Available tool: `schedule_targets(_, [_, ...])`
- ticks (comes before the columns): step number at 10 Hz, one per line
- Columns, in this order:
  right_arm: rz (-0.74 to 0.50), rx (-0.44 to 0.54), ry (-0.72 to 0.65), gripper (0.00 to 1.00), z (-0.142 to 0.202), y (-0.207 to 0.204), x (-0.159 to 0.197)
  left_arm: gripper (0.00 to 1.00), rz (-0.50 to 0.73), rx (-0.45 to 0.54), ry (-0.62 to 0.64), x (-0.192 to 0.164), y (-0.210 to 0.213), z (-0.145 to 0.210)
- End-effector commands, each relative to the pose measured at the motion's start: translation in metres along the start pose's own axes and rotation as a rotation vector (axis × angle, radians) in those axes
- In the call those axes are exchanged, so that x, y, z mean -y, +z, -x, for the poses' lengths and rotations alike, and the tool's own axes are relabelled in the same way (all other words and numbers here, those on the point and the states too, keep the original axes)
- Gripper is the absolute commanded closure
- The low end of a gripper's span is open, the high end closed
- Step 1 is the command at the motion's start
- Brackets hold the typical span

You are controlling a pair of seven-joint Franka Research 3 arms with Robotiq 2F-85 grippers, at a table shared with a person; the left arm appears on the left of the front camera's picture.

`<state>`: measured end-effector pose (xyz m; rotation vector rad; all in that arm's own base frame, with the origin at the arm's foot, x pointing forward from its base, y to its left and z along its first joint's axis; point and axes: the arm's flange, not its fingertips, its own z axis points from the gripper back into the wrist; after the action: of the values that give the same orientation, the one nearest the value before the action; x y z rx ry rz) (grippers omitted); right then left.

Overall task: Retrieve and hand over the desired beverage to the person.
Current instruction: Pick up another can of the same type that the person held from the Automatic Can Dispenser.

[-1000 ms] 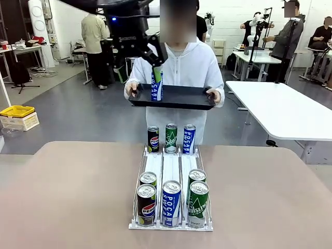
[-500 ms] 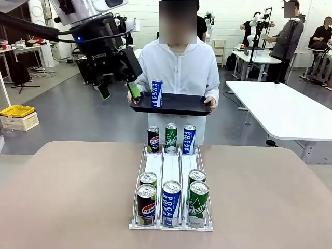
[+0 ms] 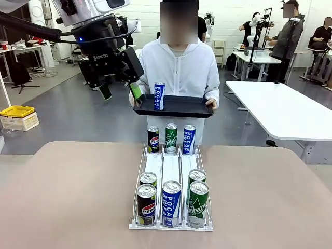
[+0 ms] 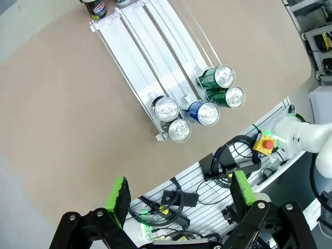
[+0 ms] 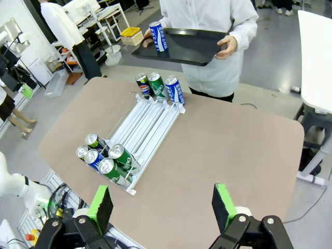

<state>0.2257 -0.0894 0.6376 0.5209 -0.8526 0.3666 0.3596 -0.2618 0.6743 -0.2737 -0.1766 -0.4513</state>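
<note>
- Your left claw [image 3: 121, 93], black with green pads, hangs in the air near the left end of the tray. Its fingers are spread wide and pinch nothing.
- Just right of it, the slim blue-and-white aluminium Pocari Sweat can [image 3: 159, 96] stands upright on the flat black plastic tray [image 3: 184, 107], toward its left end and apart from the claw. Looks delivered to me.
- If you ever re-grab it: I'd guess it's full, so it has some heft. It's stiff while sealed, but the thin wall will dent if you squeeze hard. Smooth painted metal, so kinda slippery.
- Take it mid-body on the straight wall with pads on opposite sides, not on the tapered top. It's tall and narrow on a hand-held tray, so a nudge could tip it.
- The person [image 3: 179, 67] in the white hooded jacket holds that tray by both ends.
- Your right claw [image 5: 162, 206] is spread wide too, empty, high over the tan table [image 5: 218, 150] and well away from the can.
</note>
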Motion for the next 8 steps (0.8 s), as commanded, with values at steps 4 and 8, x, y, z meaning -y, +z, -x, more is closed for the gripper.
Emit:
schedule_targets(4, [-0.001,0.0,-0.004,0.0,0.0,-0.001,0.001,0.0,-0.003,0.004,-0.003,-0.001,0.003,0.0])
schedule_targets(8, [-0.001,0.0,-0.004,0.0,0.0,-0.001,0.001,0.0,0.176,0.073,-0.249,-0.069,0.054,0.03])
